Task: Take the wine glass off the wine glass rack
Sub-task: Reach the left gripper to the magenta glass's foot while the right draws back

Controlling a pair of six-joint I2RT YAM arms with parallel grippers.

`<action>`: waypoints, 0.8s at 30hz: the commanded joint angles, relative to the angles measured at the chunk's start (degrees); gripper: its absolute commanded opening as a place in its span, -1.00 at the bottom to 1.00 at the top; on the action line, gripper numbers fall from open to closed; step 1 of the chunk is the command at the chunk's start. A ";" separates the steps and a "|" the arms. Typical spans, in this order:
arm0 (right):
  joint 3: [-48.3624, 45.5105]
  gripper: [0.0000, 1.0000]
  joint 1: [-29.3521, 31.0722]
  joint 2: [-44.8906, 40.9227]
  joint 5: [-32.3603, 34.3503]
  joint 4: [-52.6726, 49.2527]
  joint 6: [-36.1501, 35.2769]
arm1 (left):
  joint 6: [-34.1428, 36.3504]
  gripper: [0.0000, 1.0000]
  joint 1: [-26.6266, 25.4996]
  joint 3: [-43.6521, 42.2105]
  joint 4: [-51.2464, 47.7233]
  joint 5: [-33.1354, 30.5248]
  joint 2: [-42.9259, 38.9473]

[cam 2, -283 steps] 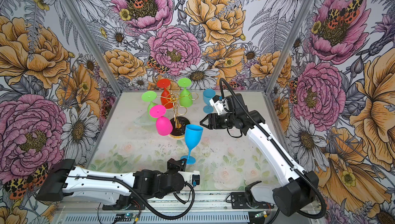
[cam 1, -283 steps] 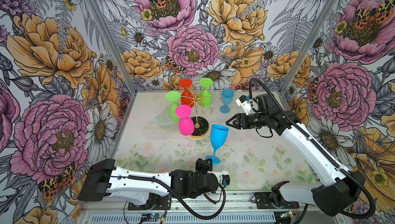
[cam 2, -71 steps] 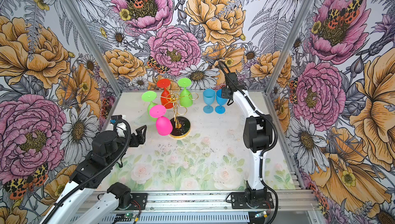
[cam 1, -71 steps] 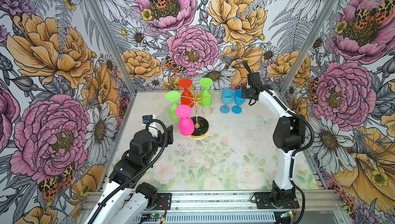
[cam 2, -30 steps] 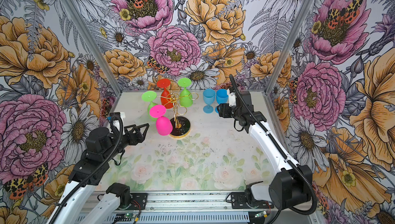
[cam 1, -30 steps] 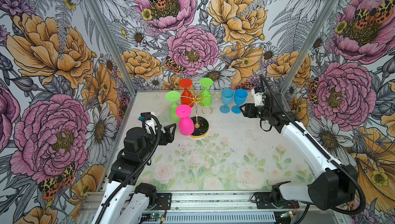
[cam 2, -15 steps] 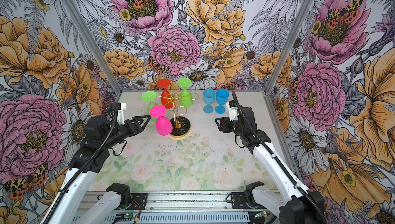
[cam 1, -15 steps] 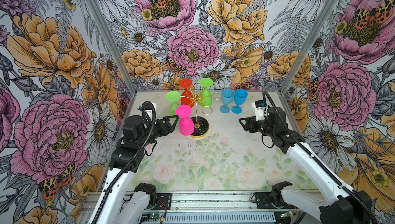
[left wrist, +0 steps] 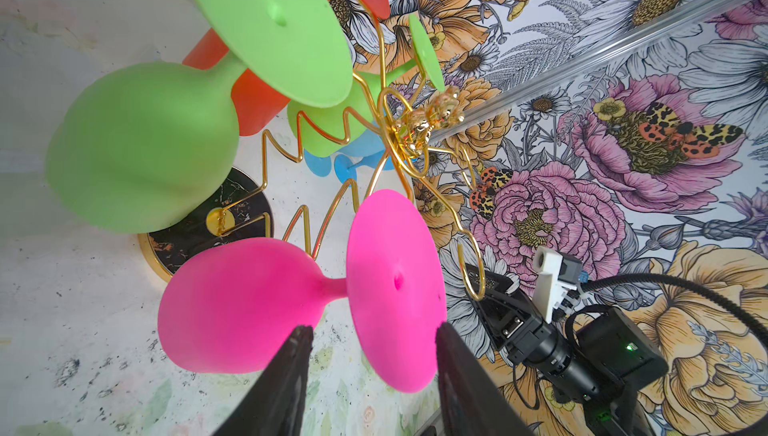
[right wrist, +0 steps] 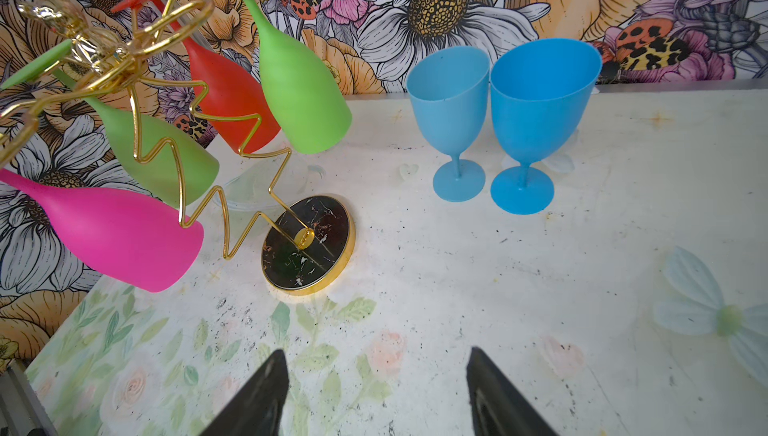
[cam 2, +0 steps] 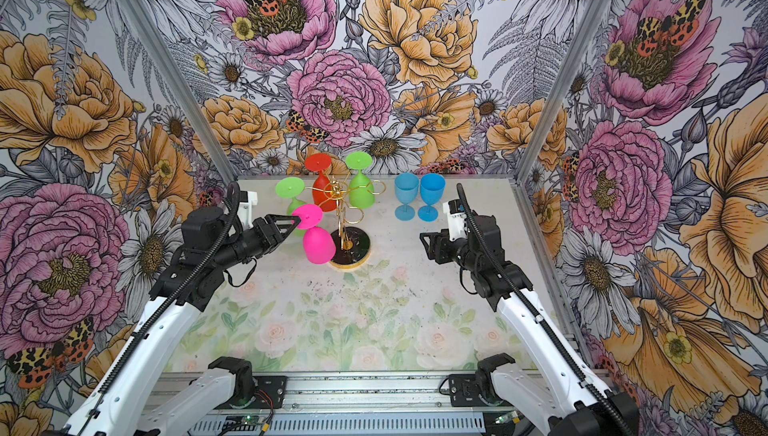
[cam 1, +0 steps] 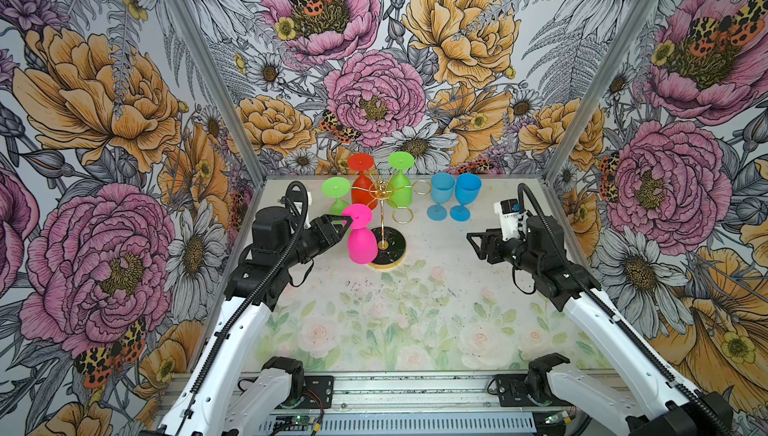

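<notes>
We see the wine glass rack (cam 1: 394, 242) standing toward the far middle of the tabletop (cam 1: 415, 313), its round black base flat on the surface and its gold post upright. Four glasses hang bowl-down from its loops. A pink wine glass (cam 1: 362, 245) is on the near left side, with a green glass (cam 1: 336, 188) on the left beyond it. A red glass (cam 1: 362, 195) hangs at the far side, and a second green glass (cam 1: 401, 195) is just right of the red one.

Our left claw (cam 1: 347, 225) reaches in from the left, level with the foot of the pink wine glass. In the left wrist view its jaws stand apart. One fingertip (left wrist: 301, 336) is beside the bowl and the other beside the outer face of the foot, so the stem and foot lie between them. We cannot tell whether either finger touches the glass, which hangs from its loop on the rack.

Our right claw (cam 1: 473, 245) hovers over the right side of the tabletop, jaws spread and holding nothing, well apart from the rack. Beyond it, to the right of the rack, a light blue glass (cam 1: 441, 196) stands upright. A deeper blue glass (cam 1: 468, 193) stands upright just to its right, and their bowls nearly touch.
</notes>
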 commanded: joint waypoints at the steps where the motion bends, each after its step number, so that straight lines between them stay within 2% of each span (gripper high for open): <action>1: -0.62 0.37 0.39 -1.03 -0.10 2.16 -0.13 | -1.66 -0.01 0.65 1.87 2.14 1.86 0.32; 7: -0.88 0.36 0.47 -1.20 -0.13 2.24 -0.09 | -2.28 -0.22 0.77 1.95 2.40 1.92 1.25; 24: -1.76 0.36 0.49 -2.04 -0.18 2.67 0.27 | -3.25 -0.61 0.75 2.48 2.86 1.82 1.99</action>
